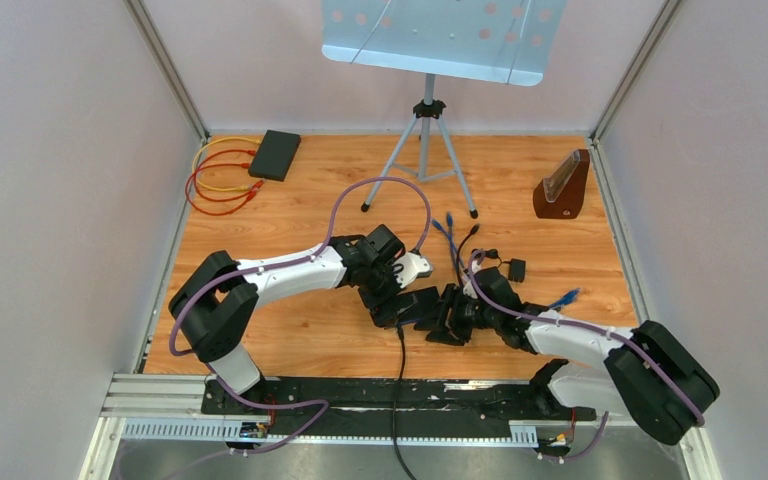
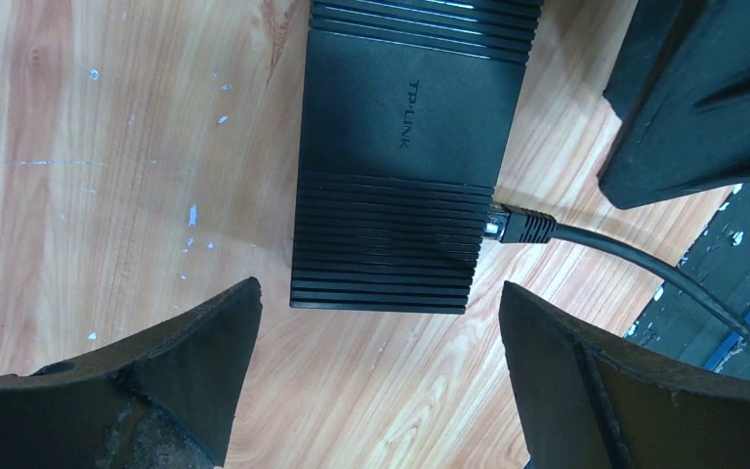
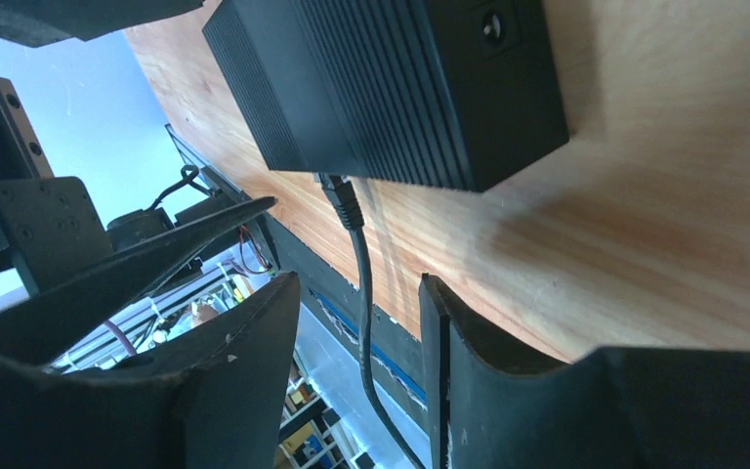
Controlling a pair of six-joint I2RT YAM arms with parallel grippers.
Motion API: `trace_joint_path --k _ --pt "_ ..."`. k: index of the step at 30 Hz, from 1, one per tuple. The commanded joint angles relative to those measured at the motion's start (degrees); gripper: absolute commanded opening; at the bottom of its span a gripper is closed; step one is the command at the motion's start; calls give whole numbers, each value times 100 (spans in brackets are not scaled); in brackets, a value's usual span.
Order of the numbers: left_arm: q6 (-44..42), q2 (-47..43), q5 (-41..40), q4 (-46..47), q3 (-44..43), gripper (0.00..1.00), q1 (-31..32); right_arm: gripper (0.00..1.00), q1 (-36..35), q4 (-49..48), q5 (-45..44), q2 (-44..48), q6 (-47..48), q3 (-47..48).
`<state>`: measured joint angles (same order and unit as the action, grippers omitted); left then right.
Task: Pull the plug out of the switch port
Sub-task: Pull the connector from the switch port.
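The left gripper [image 2: 379, 291] gapes wide over the ribbed black switch [image 2: 400, 147]; the right gripper [image 3: 358, 285], unclenched, straddles the round cable [image 3: 365, 332] near the plug [image 2: 522, 227].

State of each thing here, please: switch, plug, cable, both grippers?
Switch: lying flat, one port occupied.
Plug: seated in the switch's port, not pulled.
Cable: attached to plug, runs between the right fingers with gaps either side.
Left gripper: open wide, over the switch's end.
Right gripper: open, nothing clamped.
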<state>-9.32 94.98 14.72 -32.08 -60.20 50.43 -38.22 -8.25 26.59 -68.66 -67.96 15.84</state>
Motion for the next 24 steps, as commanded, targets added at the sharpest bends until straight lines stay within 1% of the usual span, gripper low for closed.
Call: trace_joint_path --k 1,6,9,13,20,24 --pt "-151 -10 86 210 -86 97 5 45 -94 -836 84 -409 -281 0" --pt "-115 38 123 275 22 94 22 42 -164 -1214 124 -831 -498 31" --pt "-102 44 130 244 22 89 50 40 -201 -1493 -81 -963 -829 -50" --pt "-91 108 202 202 -21 85 61 40 -323 -1540 -385 -1153 -1081 -7" --pt "-179 217 27 41 -111 90 164 41 -519 -1504 -542 -1350 -1185 54" --pt "-159 290 -31 96 -129 86 193 39 -534 -1492 -576 -1311 -1184 62"
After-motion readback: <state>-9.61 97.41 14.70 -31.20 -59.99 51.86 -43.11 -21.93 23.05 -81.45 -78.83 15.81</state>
